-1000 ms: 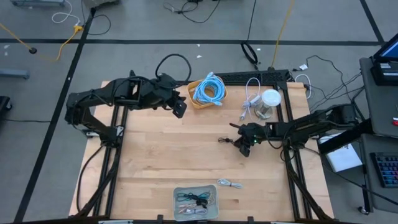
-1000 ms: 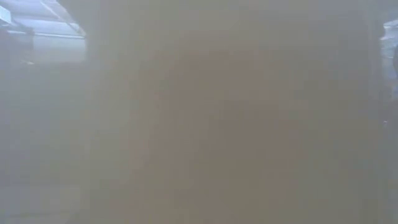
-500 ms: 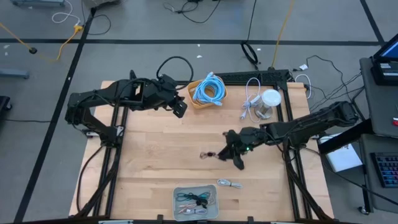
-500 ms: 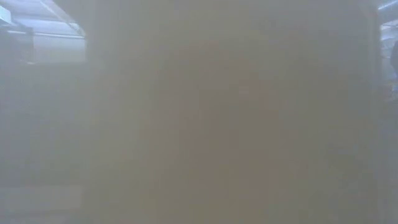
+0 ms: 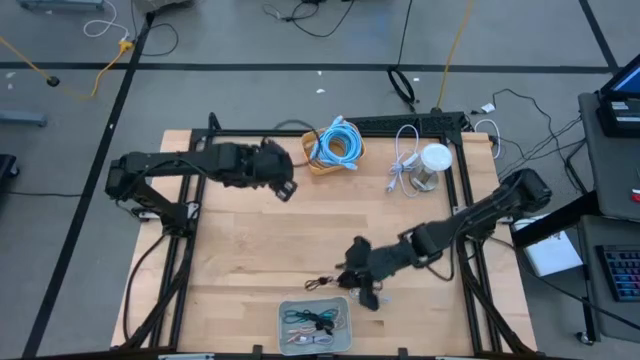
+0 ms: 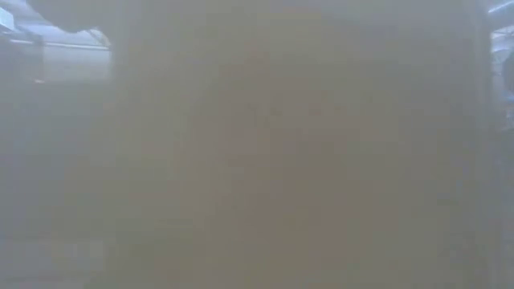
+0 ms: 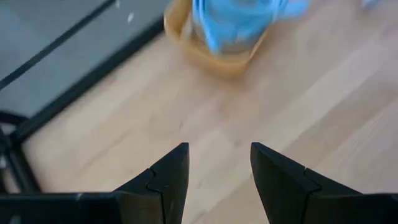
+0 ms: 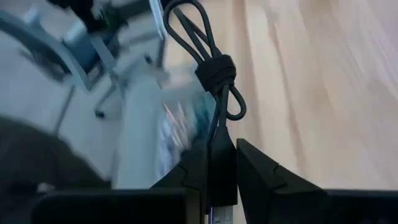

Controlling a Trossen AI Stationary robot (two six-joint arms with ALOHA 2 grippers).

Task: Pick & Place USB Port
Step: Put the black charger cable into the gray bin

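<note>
A black USB cable, coiled and tied into a bundle, hangs in front of my right gripper, which is shut on it above the near middle of the table, just beyond the grey tray. My left gripper stands open over bare wood at the far left, a little short of the basket with the blue cable. The low view is fogged over and shows nothing. My right gripper pinches one end of the black cable between its two fingers. The fingers slant down toward the table's near left and lie along the cable. The tied loops stick out past the fingertips, lifted clear of the table.
The grey tray at the near edge holds several small cables. At the far right stand a white cup and a white cable. The wood between the two arms is bare.
My right gripper has swung from the table's right middle toward the near edge and left, carrying the black cable up clear of the table. My left gripper has sunk toward the table and tipped further down, staying open.
</note>
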